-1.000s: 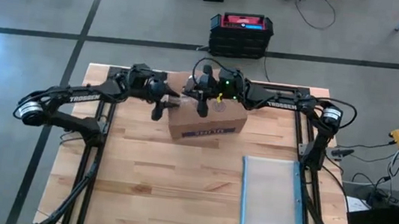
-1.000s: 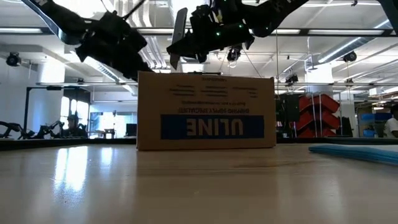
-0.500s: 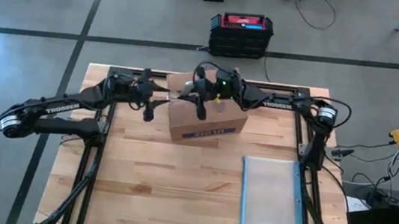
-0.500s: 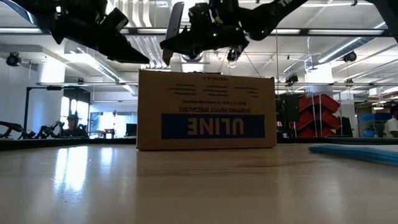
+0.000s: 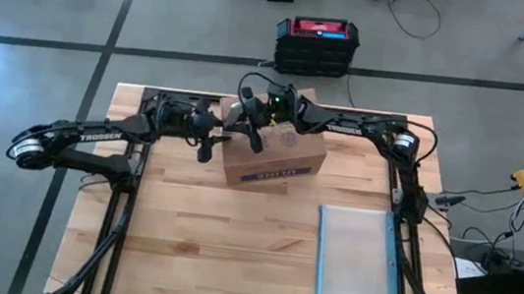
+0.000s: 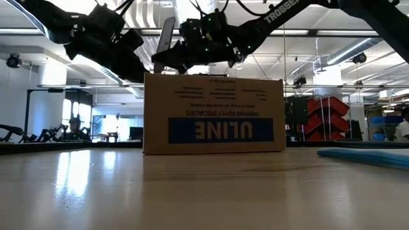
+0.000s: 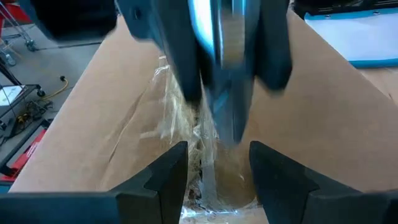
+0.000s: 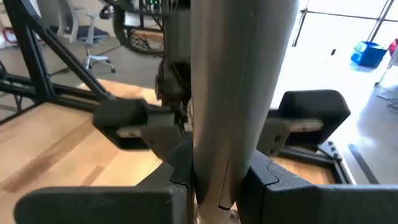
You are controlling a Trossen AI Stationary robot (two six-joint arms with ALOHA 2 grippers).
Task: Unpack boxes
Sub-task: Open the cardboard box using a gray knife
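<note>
The brown cardboard box (image 5: 275, 158) with its blue ULINE label (image 6: 220, 130) stands on the wooden table. Torn clear tape (image 7: 186, 130) runs along its top seam. My right gripper (image 5: 248, 126) hovers over the box's left end, shut on a flat grey tool (image 8: 230, 74). The tool slants up past the box's top left corner (image 6: 167, 43). My left gripper (image 5: 205, 145) is open just beyond the box's left end. Its fingers (image 7: 168, 174) stand either side of the taped seam; I cannot tell whether they touch it. My right gripper pinches the grey tool's flat sides (image 8: 214, 177) between its two fingers, which lie across the strip. The tool stands up from the fingertips. It is held above the box top (image 6: 192, 75); whether its end touches the tape I cannot tell.
A clear blue-edged zip pouch (image 5: 353, 261) lies flat at the table's near right. A black crate with a red top (image 5: 316, 42) stands on the floor beyond the far edge. Bare wood (image 5: 211, 250) lies in front of the box.
My right gripper has carried the grey tool along the box top toward the table's left edge, and the tool has tipped further over. My left gripper drew back toward the left edge, then returned to the box's left end, staying open.
</note>
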